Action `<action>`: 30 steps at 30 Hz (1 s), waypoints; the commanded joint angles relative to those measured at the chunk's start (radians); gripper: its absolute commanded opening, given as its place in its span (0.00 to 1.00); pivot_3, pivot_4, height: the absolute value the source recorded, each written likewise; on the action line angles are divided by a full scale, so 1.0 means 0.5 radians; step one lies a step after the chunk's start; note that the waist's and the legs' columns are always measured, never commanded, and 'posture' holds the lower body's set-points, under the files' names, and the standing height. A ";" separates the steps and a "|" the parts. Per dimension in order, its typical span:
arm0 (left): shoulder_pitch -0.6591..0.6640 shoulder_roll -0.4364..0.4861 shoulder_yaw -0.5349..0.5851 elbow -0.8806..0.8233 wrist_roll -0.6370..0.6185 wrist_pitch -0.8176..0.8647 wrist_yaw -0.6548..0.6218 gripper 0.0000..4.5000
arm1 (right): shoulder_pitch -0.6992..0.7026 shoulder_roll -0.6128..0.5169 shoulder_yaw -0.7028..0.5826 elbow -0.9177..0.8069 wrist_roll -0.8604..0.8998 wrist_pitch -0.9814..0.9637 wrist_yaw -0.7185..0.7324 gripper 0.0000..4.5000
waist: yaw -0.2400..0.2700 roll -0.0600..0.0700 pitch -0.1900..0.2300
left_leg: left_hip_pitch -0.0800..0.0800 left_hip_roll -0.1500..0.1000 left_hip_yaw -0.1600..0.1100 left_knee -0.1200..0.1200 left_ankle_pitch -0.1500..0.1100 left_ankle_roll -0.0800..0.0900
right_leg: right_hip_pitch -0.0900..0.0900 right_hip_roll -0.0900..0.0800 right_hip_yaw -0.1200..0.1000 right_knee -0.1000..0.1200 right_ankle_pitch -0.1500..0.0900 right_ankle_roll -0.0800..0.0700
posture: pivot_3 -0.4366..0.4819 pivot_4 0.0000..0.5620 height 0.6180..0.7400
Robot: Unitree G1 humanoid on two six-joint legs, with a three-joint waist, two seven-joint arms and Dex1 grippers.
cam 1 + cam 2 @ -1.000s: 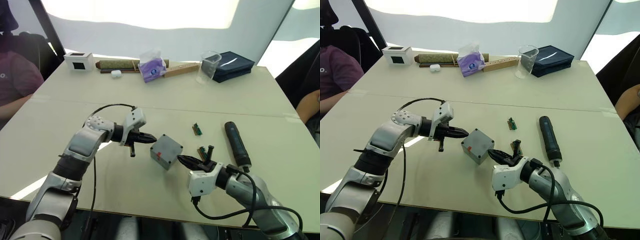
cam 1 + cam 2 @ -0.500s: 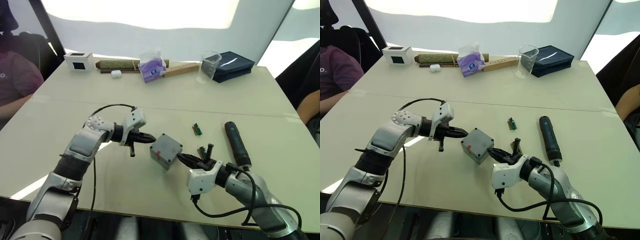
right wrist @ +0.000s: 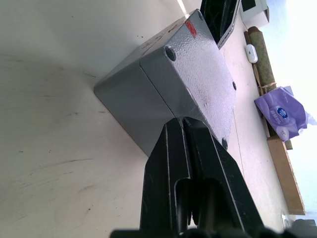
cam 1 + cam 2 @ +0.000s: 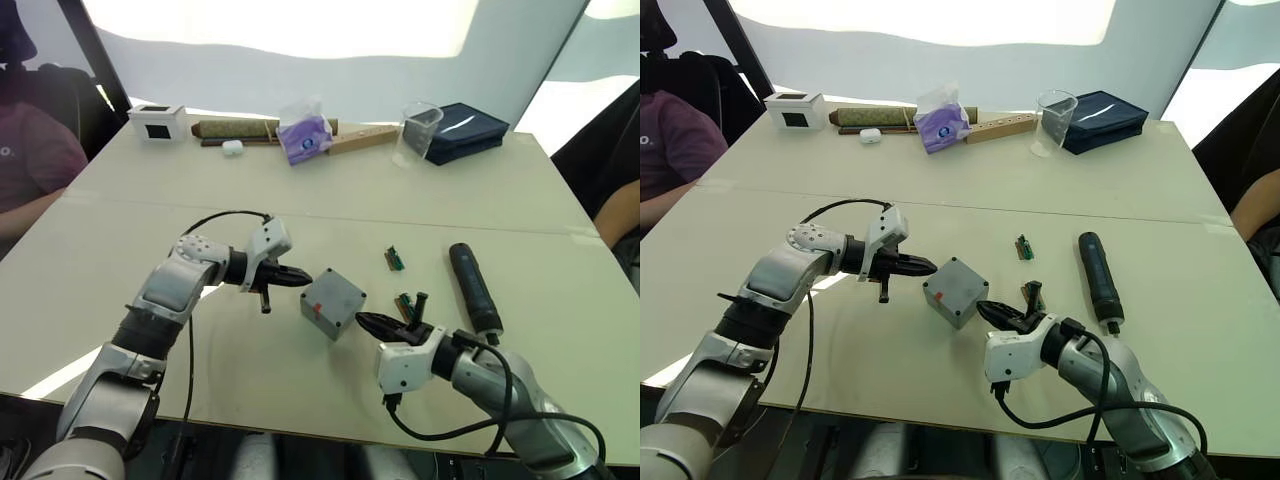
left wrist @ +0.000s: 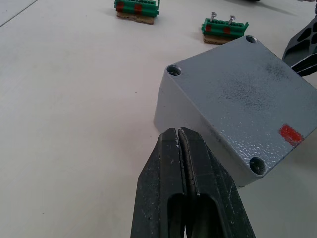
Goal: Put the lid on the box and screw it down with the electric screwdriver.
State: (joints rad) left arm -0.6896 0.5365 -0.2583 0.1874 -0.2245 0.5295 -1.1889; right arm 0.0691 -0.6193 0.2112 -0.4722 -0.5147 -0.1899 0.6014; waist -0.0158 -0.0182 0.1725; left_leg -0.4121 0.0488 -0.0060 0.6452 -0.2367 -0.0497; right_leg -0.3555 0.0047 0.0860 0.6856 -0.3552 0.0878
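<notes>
The grey box (image 4: 332, 303) sits on the table between my two grippers, turned corner-on to me. The grey lid (image 5: 242, 84) lies on top of it, with screw holes at its corners and a small red mark near one edge. A seam separates the lid (image 3: 198, 74) from the box wall (image 3: 124, 94). My left gripper (image 4: 303, 280) is shut and empty, its tip just short of the box's left side. My right gripper (image 4: 361, 319) is shut and empty too, pointing at the box's near right corner. The black electric screwdriver (image 4: 474, 288) lies flat on the table to the right.
Two small green strips (image 4: 396, 259) (image 4: 405, 303) lie between the box and the screwdriver. Along the far edge stand a white box (image 4: 157, 122), a purple tissue pack (image 4: 304, 135), a clear cup (image 4: 418, 132) and a dark blue case (image 4: 468, 130). People sit at both sides.
</notes>
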 commanded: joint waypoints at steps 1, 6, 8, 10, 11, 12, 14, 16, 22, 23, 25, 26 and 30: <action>-0.050 0.003 0.029 0.084 0.038 -0.095 0.026 0.00 | 0.035 -0.048 -0.078 -0.074 0.055 0.010 0.017 0.01 | -0.001 0.000 0.000 | 0.000 0.000 0.000 0.000 0.000 0.000 | 0.000 0.000 0.000 0.000 0.000 0.000 | 0.48 0.27 1.00; 0.022 -0.024 -0.014 0.106 0.066 -0.136 0.039 0.00 | 0.012 -0.015 -0.018 -0.030 0.057 0.064 0.038 0.01 | -0.003 0.000 0.000 | 0.000 0.000 0.000 0.000 0.000 0.000 | 0.000 0.001 0.000 0.000 0.000 0.000 | 0.48 0.27 1.00; 0.069 -0.042 -0.026 0.056 0.058 -0.112 0.044 0.00 | -0.019 0.007 0.026 -0.005 0.049 0.099 0.062 0.01 | -0.004 0.000 0.000 | 0.000 0.000 0.000 0.000 0.000 0.000 | 0.000 0.000 0.000 0.000 0.000 0.000 | 0.48 0.27 1.00; 0.110 -0.055 -0.030 -0.002 0.052 -0.081 0.053 0.00 | -0.048 0.020 0.056 0.019 0.044 0.125 0.079 0.01 | -0.002 0.000 0.000 | 0.000 0.000 0.000 0.000 0.000 0.000 | 0.000 0.000 0.000 0.000 0.000 0.000 | 0.48 0.27 1.00; 0.138 -0.059 -0.032 -0.050 0.045 -0.053 0.061 0.00 | -0.068 0.028 0.069 0.038 0.039 0.134 0.083 0.01 | -0.002 0.000 0.000 | 0.000 0.000 0.000 0.000 0.000 0.000 | 0.000 0.000 0.000 0.000 0.000 0.000 | 0.48 0.27 1.00; 0.157 -0.060 -0.033 -0.085 0.040 -0.032 0.067 0.00 | -0.082 0.033 0.076 0.051 0.037 0.141 0.085 0.01 | -0.002 0.000 0.000 | 0.000 0.001 0.000 0.000 0.000 0.000 | 0.000 0.000 0.000 0.000 0.000 0.000 | 0.48 0.27 1.00; 0.193 -0.053 -0.034 -0.160 0.024 0.014 0.074 0.00 | -0.112 0.038 0.087 0.078 0.036 0.157 0.088 0.01 | -0.001 0.000 0.000 | 0.000 0.001 0.000 0.000 0.000 0.000 | 0.000 0.000 0.000 0.000 0.000 0.000 | 0.48 0.27 1.00; 0.225 -0.035 -0.036 -0.238 0.005 0.064 0.064 0.00 | -0.143 0.034 0.095 0.105 0.037 0.167 0.097 0.01 | -0.001 0.000 0.000 | 0.000 0.001 0.000 0.000 0.000 0.000 | 0.000 0.000 0.000 0.000 0.000 0.000 | 0.48 0.27 1.00; 0.288 0.026 -0.033 -0.413 -0.038 0.187 0.054 0.00 | -0.227 0.014 0.097 0.196 0.044 0.131 0.093 0.01 | -0.004 0.000 0.000 | 0.000 0.001 0.000 0.000 0.000 0.000 | 0.000 0.000 0.000 0.000 0.000 0.000 | 0.48 0.27 1.00; 0.297 0.030 -0.032 -0.429 -0.040 0.198 0.059 0.00 | -0.233 0.012 0.099 0.204 0.043 0.121 0.090 0.01 | -0.003 0.000 0.000 | 0.000 0.001 0.000 0.000 0.000 0.000 | 0.000 0.000 0.000 0.000 0.000 0.000 | 0.48 0.27 1.00; 0.309 0.034 -0.031 -0.453 -0.042 0.212 0.065 0.00 | -0.242 0.014 0.105 0.215 0.041 0.111 0.088 0.01 | -0.003 0.000 0.000 | 0.000 0.000 0.000 0.000 0.000 0.000 | 0.000 -0.001 0.001 0.000 0.000 0.000 | 0.48 0.27 1.00; 0.312 0.035 -0.031 -0.460 -0.045 0.218 0.068 0.00 | -0.245 0.015 0.108 0.218 0.041 0.109 0.089 0.01 | -0.003 0.000 0.000 | 0.000 0.000 0.000 0.000 0.000 0.000 | 0.000 -0.001 0.001 0.000 0.000 0.000 | 0.48 0.27 1.00; 0.321 0.035 -0.031 -0.482 -0.053 0.234 0.083 0.00 | -0.260 0.020 0.114 0.237 0.042 0.099 0.090 0.01 | -0.004 0.000 0.000 | 0.000 0.000 0.000 0.000 0.000 0.000 | 0.000 -0.001 0.000 0.000 0.000 0.000 | 0.48 0.27 1.00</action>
State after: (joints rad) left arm -0.5268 0.5626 -0.2790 -0.0097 -0.2226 0.6490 -1.1473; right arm -0.0416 -0.6100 0.2579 -0.3318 -0.5012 -0.1156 0.6534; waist -0.0177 -0.0180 0.1725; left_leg -0.4121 0.0490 -0.0061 0.6451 -0.2367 -0.0496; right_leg -0.3556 0.0044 0.0863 0.6856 -0.3552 0.0878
